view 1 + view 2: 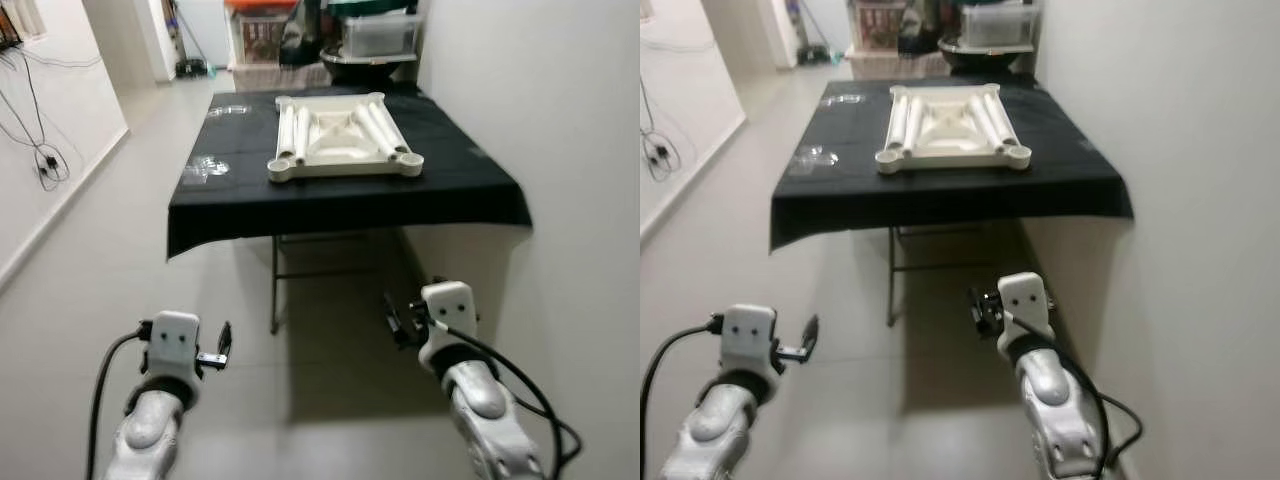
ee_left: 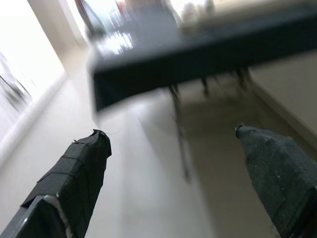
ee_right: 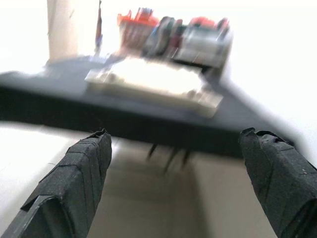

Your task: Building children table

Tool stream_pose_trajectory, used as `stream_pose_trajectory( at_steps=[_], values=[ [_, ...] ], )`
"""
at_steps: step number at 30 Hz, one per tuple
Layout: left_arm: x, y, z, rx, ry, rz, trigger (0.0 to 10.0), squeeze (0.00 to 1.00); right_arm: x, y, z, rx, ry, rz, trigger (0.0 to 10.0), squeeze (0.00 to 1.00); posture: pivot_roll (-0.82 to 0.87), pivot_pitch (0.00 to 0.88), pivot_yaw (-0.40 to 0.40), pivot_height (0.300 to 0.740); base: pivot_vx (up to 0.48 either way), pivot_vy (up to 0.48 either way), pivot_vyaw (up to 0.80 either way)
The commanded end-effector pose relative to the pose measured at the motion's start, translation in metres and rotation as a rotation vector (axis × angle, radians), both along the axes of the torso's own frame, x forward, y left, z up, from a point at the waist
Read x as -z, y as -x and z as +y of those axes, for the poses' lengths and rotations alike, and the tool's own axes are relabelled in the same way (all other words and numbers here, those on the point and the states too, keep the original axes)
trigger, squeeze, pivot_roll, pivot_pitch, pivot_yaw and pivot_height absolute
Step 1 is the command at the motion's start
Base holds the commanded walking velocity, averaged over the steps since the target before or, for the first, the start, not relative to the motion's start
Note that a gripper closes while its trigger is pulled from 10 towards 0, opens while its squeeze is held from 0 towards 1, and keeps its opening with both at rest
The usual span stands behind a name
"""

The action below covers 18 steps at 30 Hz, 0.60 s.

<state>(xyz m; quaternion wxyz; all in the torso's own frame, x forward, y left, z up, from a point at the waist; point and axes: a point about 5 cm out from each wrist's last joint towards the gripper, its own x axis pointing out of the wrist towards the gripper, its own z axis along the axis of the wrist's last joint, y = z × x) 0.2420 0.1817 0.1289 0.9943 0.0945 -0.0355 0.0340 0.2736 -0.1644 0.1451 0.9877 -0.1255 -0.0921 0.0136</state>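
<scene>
While I hold short of the work table [image 1: 330, 205]:
Tabletop: I see the white children's table top [image 1: 345, 138] upside down on the black cloth, mid-table, leg tubes lying inside it.
Left gripper [image 2: 173, 148]: fingers spread, empty, higher than the tabletop, well short of the work table.
Right gripper [image 3: 176, 148]: fingers spread, empty, likewise short of it.

Both silver arms are reaching forward from the bottom of the head views, bent at the elbow, each with a black cable looping off its wrist. The left gripper [image 1: 222, 348] is pointing ahead, its two black fingers [image 2: 79, 173] standing wide apart. The right gripper [image 1: 393, 318] is sitting slightly higher and further forward, its fingers [image 3: 81, 173] likewise spread wide and holding nothing.
</scene>
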Motion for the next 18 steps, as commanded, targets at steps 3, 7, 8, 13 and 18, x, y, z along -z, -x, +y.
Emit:
stream_pose_trajectory(
  at_steps=[3, 7, 8, 13, 18],
  values=[
    [-0.009, 0.006, 0.010, -0.068, -0.074, -0.031, 10.0, 0.00, -0.018, 0.001, -0.006, 0.025, 0.003, -0.113, 10.0, 0.00, -0.08, 0.000, 0.023, 0.740, 0.000, 0.000, 0.00],
    [-0.008, 0.009, 0.012, -0.066, -0.001, 0.007, 10.0, 0.00, -0.019, 0.004, -0.010, 0.028, -0.026, -0.126, 10.0, 0.00, -0.07, 0.000, 0.019, 0.740, 0.000, 0.000, 0.00],
    [-0.005, 0.011, 0.011, -0.065, 0.013, 0.031, 10.0, 0.00, -0.014, 0.006, -0.010, 0.016, -0.029, -0.101, 10.0, 0.00, -0.06, 0.000, 0.015, 0.740, 0.000, 0.000, 0.00],
    [0.010, 0.018, 0.009, -0.068, -0.015, 0.120, 10.0, 0.00, 0.016, 0.007, -0.002, -0.029, -0.030, 0.072, 10.0, 0.00, -0.05, 0.000, 0.008, 0.740, 0.000, 0.000, 0.00],
    [0.012, 0.021, 0.007, -0.041, -0.067, 0.132, 10.0, 0.00, 0.033, 0.005, 0.002, -0.013, -0.075, 0.197, 10.0, 0.00, -0.04, 0.000, 0.005, 0.740, 0.000, 0.000, 0.00]
  ],
)
